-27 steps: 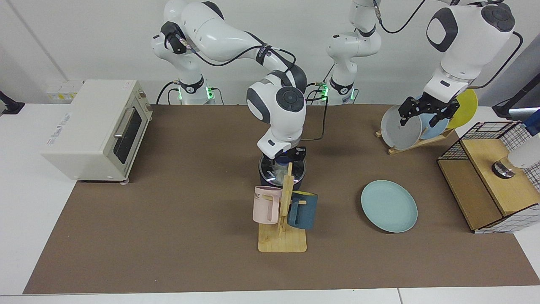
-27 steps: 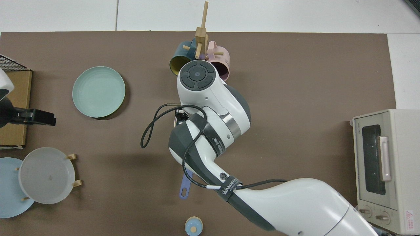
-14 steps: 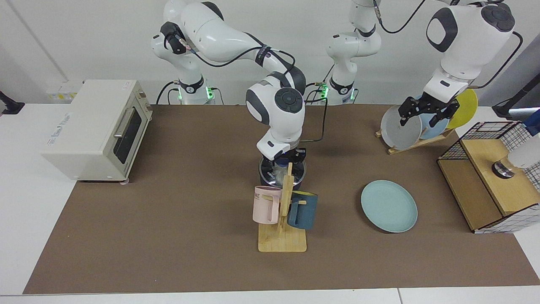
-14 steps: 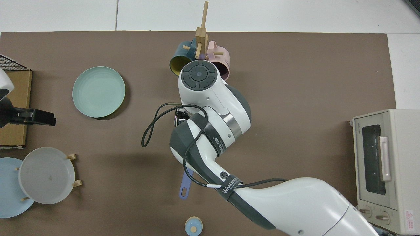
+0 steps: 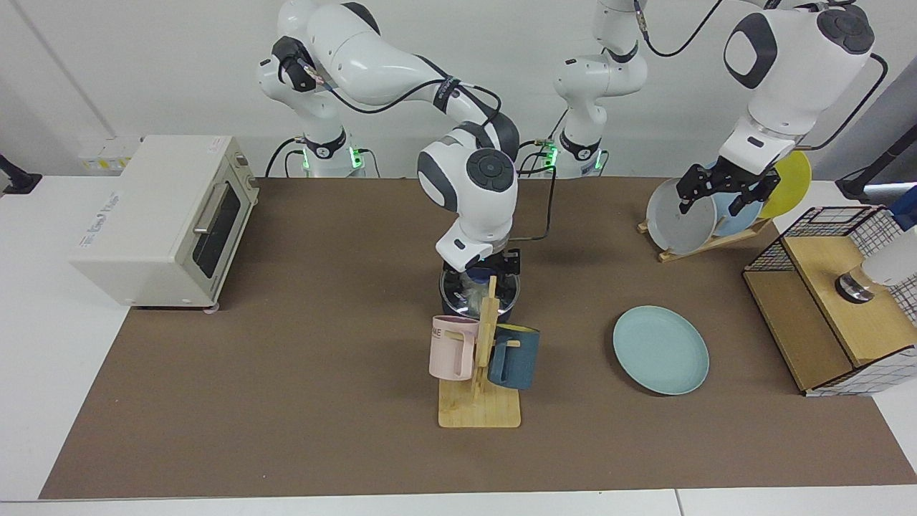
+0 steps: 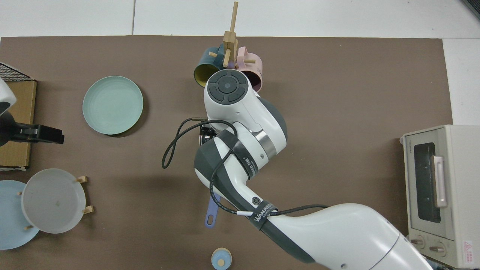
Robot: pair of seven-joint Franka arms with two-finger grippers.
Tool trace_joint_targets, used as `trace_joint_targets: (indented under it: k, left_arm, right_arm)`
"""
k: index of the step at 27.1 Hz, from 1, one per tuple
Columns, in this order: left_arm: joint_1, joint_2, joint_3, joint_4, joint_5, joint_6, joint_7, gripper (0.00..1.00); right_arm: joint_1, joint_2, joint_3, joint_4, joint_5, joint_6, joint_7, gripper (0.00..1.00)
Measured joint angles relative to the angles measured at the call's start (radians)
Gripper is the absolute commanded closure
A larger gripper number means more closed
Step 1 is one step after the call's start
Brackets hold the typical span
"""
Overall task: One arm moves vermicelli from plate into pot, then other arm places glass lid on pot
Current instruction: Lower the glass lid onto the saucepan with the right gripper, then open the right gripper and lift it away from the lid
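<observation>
Your right gripper [image 5: 491, 266] sits directly over the pot [image 5: 478, 301], right at the glass lid [image 5: 469, 287] resting on it, but I can't tell whether it's holding the lid. Whitish vermicelli [image 5: 473, 294] shows through the glass. The pot sits mid-table just behind the mug rack [image 5: 480, 373]. Your plate [image 5: 660, 350] lies bare, well apart. The left gripper [image 5: 727, 188] waits, fingers spread, by the plate rack [image 5: 706, 240].

Toaster oven [image 5: 161, 218] sitting at mat's edge; pink mug [image 5: 451, 347] and dark-blue mug [image 5: 513, 356] hanging on wooden stand [image 5: 479, 411]; grey plate [image 5: 679, 215] leaning in rack; wire-sided wooden box [image 5: 838, 315] standing near it.
</observation>
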Motion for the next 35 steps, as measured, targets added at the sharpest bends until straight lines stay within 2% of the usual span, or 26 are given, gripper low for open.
trace_joint_targets:
  k: [8, 19, 30, 33, 35]
  left_arm:
    - [0.0, 0.0, 0.0, 0.0, 0.0, 0.0, 0.0, 0.0]
    - [0.0, 0.0, 0.0, 0.0, 0.0, 0.0, 0.0, 0.0]
    - [0.0, 0.0, 0.0, 0.0, 0.0, 0.0, 0.0, 0.0]
    - [0.0, 0.0, 0.0, 0.0, 0.0, 0.0, 0.0, 0.0]
    - [0.0, 0.0, 0.0, 0.0, 0.0, 0.0, 0.0, 0.0]
  right_arm:
    - [-0.001, -0.022, 0.001, 0.002, 0.0, -0.033, -0.023, 0.0]
    - [-0.03, -0.116, 0.0, 0.004, 0.005, -0.106, -0.07, 0.0]
    - [-0.252, -0.216, -0.01, 0.004, 0.057, -0.136, -0.345, 0.0]
    - [-0.301, -0.231, -0.039, 0.002, 0.059, -0.155, -0.432, 0.0]
    - [-0.317, -0.236, -0.074, 0.0, 0.06, -0.164, -0.509, 0.0]
